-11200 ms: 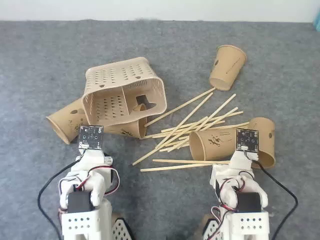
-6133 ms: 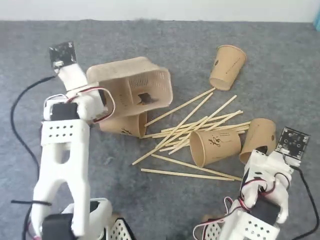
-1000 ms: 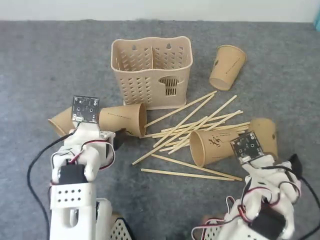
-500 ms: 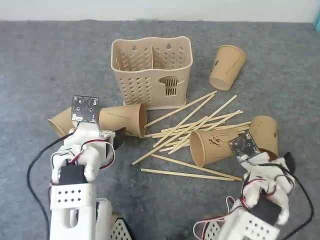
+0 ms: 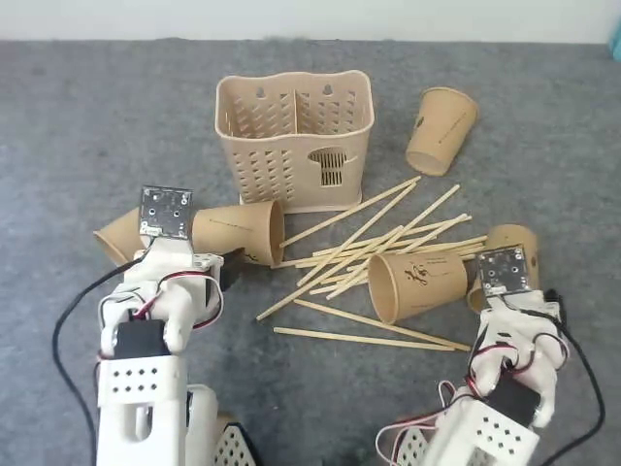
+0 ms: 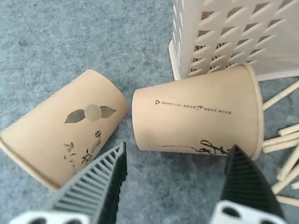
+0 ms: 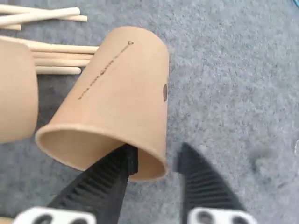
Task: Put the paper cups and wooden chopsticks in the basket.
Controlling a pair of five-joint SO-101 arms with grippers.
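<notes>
The beige basket [image 5: 294, 136] stands upright at the back of the table. Several wooden chopsticks [image 5: 383, 238] lie scattered in front of it. Paper cups lie on their sides: one far right [image 5: 441, 129], one in the middle [image 5: 417, 284], two at the left [image 5: 238, 233] [image 5: 118, 233]. My left gripper [image 6: 173, 184] is open, just short of the nearer left cup [image 6: 196, 116]. A fifth cup [image 7: 117, 98] lies at the right. My right gripper [image 7: 154, 170] is closing, its fingers on either side of that cup's lower rim.
The table is covered with grey carpet [image 5: 97, 116]. The other left cup [image 6: 65, 135] lies close beside the left gripper's finger. Chopstick ends [image 7: 46, 56] lie just past the right cup. Both arm bases [image 5: 146, 388] [image 5: 495, 427] stand at the front edge.
The basket, lying on its side before, was stood upright by the left arm. Over the last second the right arm swung right, onto the right-hand cup's rim. The left arm kept still.
</notes>
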